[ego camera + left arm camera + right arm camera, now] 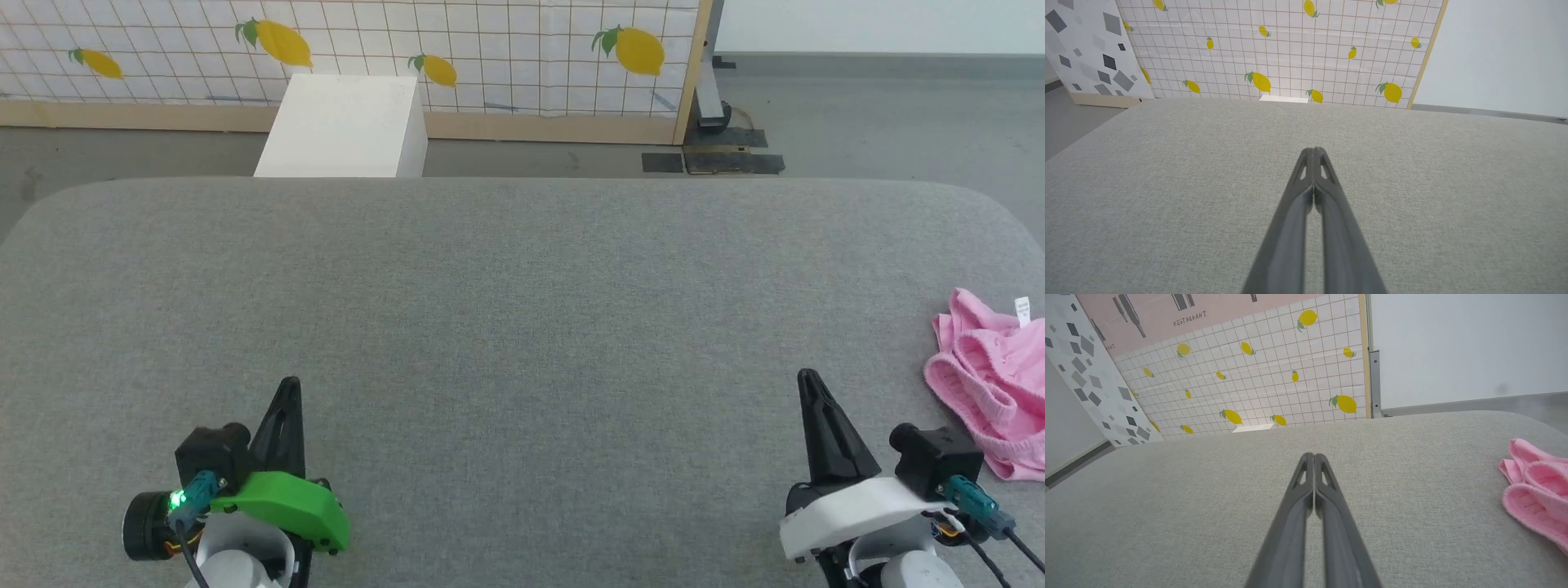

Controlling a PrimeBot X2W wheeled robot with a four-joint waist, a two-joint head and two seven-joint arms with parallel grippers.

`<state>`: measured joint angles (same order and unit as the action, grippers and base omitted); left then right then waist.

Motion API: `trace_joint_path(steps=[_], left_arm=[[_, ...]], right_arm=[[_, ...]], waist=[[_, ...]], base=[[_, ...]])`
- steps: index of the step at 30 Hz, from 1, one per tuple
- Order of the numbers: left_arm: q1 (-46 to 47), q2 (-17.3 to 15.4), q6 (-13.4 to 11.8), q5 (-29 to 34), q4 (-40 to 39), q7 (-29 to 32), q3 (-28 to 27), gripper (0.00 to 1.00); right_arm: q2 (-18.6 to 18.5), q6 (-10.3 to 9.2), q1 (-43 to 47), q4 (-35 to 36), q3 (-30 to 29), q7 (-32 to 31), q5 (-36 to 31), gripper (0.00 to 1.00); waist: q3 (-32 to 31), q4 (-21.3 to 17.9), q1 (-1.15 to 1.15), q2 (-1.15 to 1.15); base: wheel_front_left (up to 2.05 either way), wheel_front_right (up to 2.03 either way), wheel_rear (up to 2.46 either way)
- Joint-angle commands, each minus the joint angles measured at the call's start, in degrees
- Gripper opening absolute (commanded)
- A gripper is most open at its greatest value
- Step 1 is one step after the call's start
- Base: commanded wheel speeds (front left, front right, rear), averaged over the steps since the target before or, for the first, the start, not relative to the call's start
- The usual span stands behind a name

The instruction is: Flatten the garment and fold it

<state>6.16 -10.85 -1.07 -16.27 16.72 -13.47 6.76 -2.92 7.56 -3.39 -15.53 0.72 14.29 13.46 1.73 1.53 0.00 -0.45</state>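
Note:
The garment [992, 384] is a crumpled pink heap with a small white label, lying at the right edge of the grey padded table [522, 310]. In the right wrist view the garment [1537, 490] lies at the right edge, on the table's grey surface [1412, 477]. My right gripper [808, 380] [1313, 456] is shut and empty, low on the right, a short way left of the garment and apart from it. My left gripper [289, 385] [1314, 151] is shut and empty at the lower left, far from the garment, over bare table [1167, 171].
A white box [343, 126] stands on the floor behind the table's far edge. A lemon-patterned tiled panel [408, 49] runs along the back. A grey post base and dark floor plates [714, 155] sit at the back right.

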Motion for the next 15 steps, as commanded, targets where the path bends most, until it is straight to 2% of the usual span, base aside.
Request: trace_joint_path(steps=[1,15], left_arm=[[-0.3,0.3,0.0,0.5,-0.5,0.4,-0.2,0.0],[-0.9,1.2,0.2,2.3,-2.3,1.9,-0.9,0.0]], right_arm=[[0.0,0.0,0.1,0.5,0.0,-0.3,-0.6,0.0],[0.0,-0.01,0.5,2.3,-0.1,-1.9,-2.0,0.0]], waist=[[0.0,0.0,0.0,0.02],[-0.2,-0.2,0.0,0.07]], base=[[0.0,0.0,0.0],[0.0,0.0,0.0]])
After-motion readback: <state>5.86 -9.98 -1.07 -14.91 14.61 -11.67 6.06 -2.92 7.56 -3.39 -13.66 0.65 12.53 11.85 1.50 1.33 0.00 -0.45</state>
